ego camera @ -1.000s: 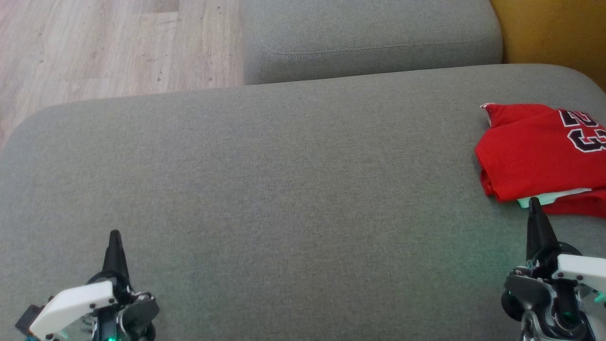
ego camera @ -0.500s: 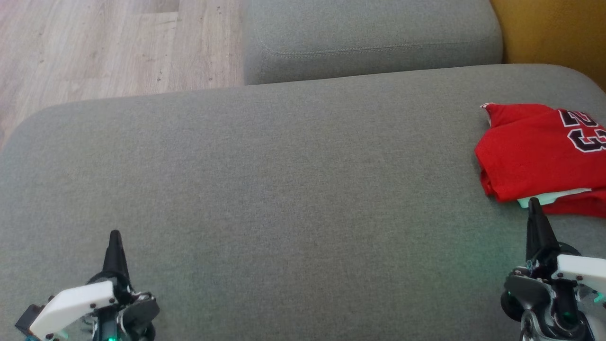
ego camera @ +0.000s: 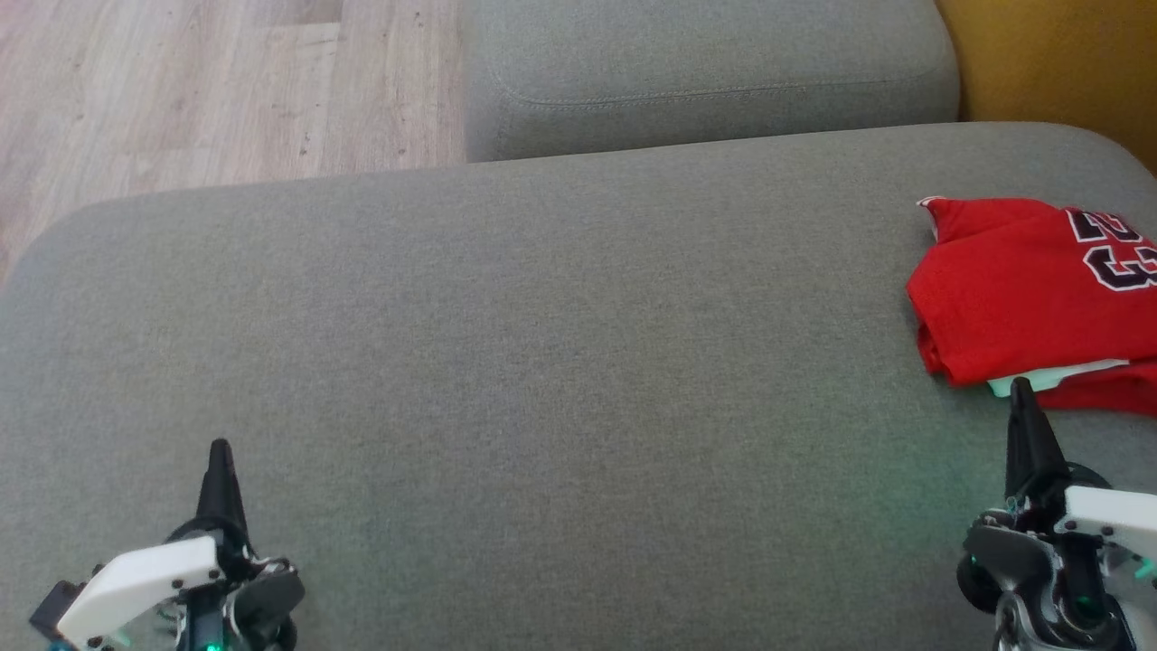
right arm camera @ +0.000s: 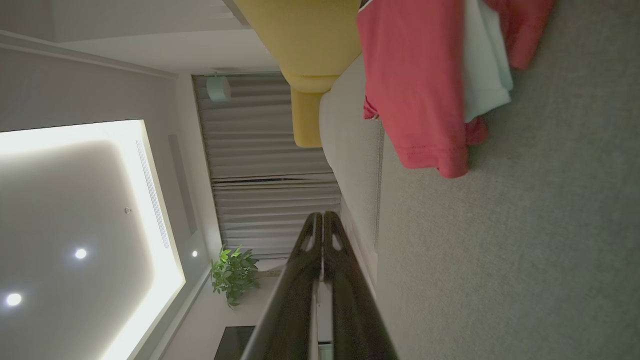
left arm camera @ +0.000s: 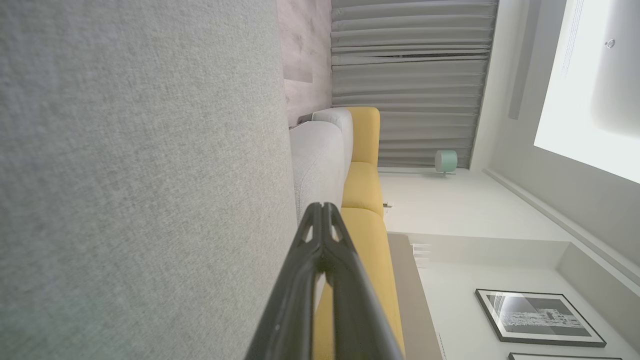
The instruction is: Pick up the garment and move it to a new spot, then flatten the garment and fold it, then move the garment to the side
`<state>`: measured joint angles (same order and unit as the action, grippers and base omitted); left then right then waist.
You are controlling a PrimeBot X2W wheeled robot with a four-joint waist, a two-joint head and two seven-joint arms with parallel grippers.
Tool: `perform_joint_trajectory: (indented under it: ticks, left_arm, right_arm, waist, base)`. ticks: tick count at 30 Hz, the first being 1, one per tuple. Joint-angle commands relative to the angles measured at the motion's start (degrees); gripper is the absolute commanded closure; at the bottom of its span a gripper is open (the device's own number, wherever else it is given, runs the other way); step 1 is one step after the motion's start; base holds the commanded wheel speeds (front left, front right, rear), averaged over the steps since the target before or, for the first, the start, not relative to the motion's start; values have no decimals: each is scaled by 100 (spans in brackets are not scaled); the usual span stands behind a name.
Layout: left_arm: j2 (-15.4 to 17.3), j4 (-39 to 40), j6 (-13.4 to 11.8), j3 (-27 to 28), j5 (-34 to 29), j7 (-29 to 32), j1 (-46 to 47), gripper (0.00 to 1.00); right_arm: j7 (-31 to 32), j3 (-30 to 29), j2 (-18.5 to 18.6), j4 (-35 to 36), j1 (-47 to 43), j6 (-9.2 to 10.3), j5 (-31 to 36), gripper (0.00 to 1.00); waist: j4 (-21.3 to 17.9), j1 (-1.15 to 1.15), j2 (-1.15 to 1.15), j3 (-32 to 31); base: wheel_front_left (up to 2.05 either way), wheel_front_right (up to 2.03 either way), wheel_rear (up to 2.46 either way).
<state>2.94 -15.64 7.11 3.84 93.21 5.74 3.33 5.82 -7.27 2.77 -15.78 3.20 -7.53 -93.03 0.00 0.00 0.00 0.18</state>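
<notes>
Folded red garment (ego camera: 1030, 289) at cushion's (ego camera: 542, 362) right edge — both pincers closed.

Grey sofa seat (ego camera: 542, 362) — a red garment (ego camera: 1021, 289), seemingly folded, lies at its right end.

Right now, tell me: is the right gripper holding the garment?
No, the right gripper is shut on nothing; the garment lies apart on the cushion.

dark, white-edged number (ego camera: 1119, 256), apparently 23, sideways on the red garment (ego camera: 1012, 289) at the head view's right edge
</notes>
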Motion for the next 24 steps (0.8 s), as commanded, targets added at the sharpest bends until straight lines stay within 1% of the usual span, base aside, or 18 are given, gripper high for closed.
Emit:
perform_joint_trajectory:
  ticks: [1,24]
  left_arm:
    - [33,162,37,218,-64,35,282,100]
    - [22,161,37,234,-77,47,283,100]
  right_arm:
    - [33,117,44,178,294,4,51,100]
    - [44,103,34,177,296,4,63,100]
  waist:
    - [0,0,0,0]
    - [0,0,0,0]
  base:
    - [0,0,0]
    - [0,0,0]
